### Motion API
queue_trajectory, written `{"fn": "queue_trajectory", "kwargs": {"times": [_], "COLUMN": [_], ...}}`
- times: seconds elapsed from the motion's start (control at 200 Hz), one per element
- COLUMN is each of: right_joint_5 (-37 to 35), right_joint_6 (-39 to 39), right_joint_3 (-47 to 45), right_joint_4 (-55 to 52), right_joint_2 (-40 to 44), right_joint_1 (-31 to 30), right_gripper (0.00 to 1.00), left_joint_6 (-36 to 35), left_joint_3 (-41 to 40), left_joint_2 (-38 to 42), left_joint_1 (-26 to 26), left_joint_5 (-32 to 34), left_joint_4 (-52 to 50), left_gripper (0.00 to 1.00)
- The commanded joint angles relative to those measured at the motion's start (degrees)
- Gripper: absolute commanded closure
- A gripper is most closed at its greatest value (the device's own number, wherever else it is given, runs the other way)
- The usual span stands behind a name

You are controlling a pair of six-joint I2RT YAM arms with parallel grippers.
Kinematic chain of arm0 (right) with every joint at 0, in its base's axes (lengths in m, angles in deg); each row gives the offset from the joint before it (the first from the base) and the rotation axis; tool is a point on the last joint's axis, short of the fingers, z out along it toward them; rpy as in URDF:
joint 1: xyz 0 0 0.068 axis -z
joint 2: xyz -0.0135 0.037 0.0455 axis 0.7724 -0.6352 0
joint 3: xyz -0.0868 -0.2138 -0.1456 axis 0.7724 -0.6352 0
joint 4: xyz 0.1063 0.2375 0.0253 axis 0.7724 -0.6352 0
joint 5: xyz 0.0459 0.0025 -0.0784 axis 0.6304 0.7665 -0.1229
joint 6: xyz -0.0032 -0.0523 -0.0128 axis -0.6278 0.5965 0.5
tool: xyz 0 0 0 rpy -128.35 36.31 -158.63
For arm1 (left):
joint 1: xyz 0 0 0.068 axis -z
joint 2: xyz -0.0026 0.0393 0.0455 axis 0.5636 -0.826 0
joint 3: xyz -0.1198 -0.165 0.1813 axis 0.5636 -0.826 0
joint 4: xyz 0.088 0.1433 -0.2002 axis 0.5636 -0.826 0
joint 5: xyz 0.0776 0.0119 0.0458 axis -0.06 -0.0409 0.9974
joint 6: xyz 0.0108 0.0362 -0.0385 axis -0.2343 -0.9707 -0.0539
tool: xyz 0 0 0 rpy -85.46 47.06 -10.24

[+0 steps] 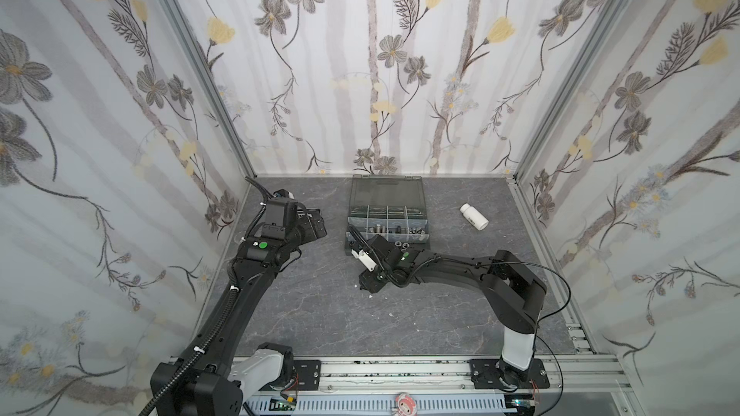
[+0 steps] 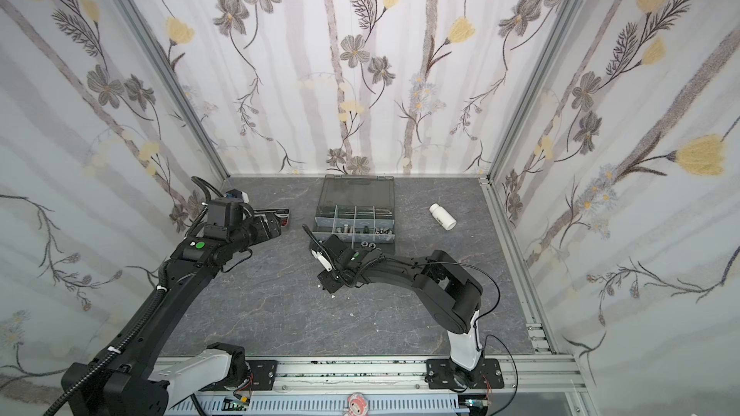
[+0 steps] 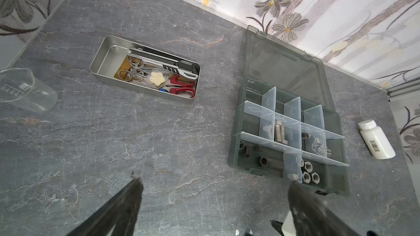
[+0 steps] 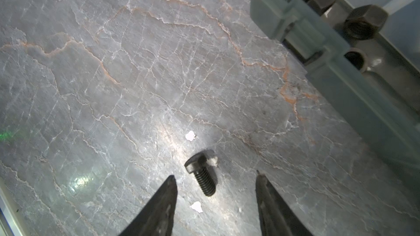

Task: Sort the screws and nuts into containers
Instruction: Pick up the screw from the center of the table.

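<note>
- Grey-and-yellow floral wallpaper [image 1: 360,54] covers the walls around a grey marbled worktop [image 1: 320,314].
- From 7 o'clock the left arm [image 1: 224,314] reaches toward 10 o'clock. The right arm [image 1: 460,270] bends from 5 o'clock toward the centre.
- At 12 o'clock sits the dark grey organizer box [image 3: 233,153]. Its smoky lid [image 1: 386,192] is folded open toward the back wall, and pale dividers split it into compartments [image 3: 279,101].
- At 10 o'clock a steel tray [image 3: 109,60] holds a utility knife [image 3: 163,64] and red-handled scissors [image 3: 181,85].
- A white bottle [image 1: 474,216] lies on its side at 2 o'clock. A clear beaker [image 3: 25,91] shows only in the left wrist view, apart from the tray.
- The left tool [image 3: 214,185] hovers near the tray, jaws spread wide over bare worktop.
- The right tool [image 4: 215,175] is low over the worktop at 6 o'clock of the box. Its jaws are apart, with fingertips [image 4: 169,185] either side of the black screw [image 4: 202,175], neither touching it.
- That screw lies on its side on the worktop, near the box's front wall.
- Two silver hex-head screws [image 3: 279,132] lie side by side in a middle-row compartment.
- In the near row, black nuts [image 3: 263,161] sit toward 9 o'clock and silver nuts [image 3: 309,171] toward 3 o'clock, with a divider between them.
- Small white scraps [image 4: 190,135] dot the worktop around the black screw.
</note>
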Motion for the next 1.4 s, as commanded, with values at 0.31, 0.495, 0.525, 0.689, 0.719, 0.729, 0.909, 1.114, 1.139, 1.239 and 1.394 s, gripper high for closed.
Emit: {"fn": "queue_trajectory", "kwargs": {"times": [0.31,0.495,0.525,0.689,0.719,0.729,0.909,1.114,1.139,1.239,1.394], "right_joint_5": [0.48,0.19,0.19,0.1,0.11,0.1,-0.12,-0.6,-0.64,-0.83,-1.74], "right_joint_6": [2.22,1.96,1.93,1.96,1.95,1.96,1.96,1.94,1.98,1.96,1.97], "right_joint_3": [4.52,4.93,5.03,5.11,5.1,5.11,5.25,5.22,5.29,5.27,5.47], "right_joint_4": [-5.25,-4.95,-4.95,-4.56,-4.58,-4.53,-4.42,-4.5,-4.49,-4.67,-4.85], "right_joint_2": [-5.39,-6.31,-6.41,-7.24,-7.37,-7.42,-8.07,-8.52,-8.52,-8.22,-7.34], "right_joint_1": [-1.75,-2.18,-2.2,-2.29,-2.29,-2.29,-2.36,-2.37,-2.37,-2.36,-2.38], "right_gripper": [0.52,0.54,0.55,0.58,0.59,0.59,0.65,0.74,0.75,0.77,0.8], "left_joint_6": [0.79,0.76,0.73,0.73,0.79,0.79,0.7,0.7,0.7,0.7,0.87], "left_joint_3": [-5.0,-5.39,-5.45,-5.82,-5.83,-5.86,-5.94,-5.87,-5.85,-5.71,-5.46], "left_joint_2": [0.86,1.21,1.25,1.61,1.69,1.69,1.61,1.52,1.52,1.52,1.43], "left_joint_1": [-0.19,-0.19,-0.19,-0.24,-0.24,-0.23,-0.28,-0.28,-0.25,-0.28,-0.28], "left_joint_5": [1.41,1.5,1.5,1.5,1.48,1.47,1.42,1.35,1.37,1.39,1.0], "left_joint_4": [5.58,5.87,5.88,5.94,5.94,5.94,5.96,5.94,5.94,5.87,5.74], "left_gripper": [0.0,0.0,0.0,0.0,0.0,0.0,0.0,0.0,0.0,0.0,0.0]}}
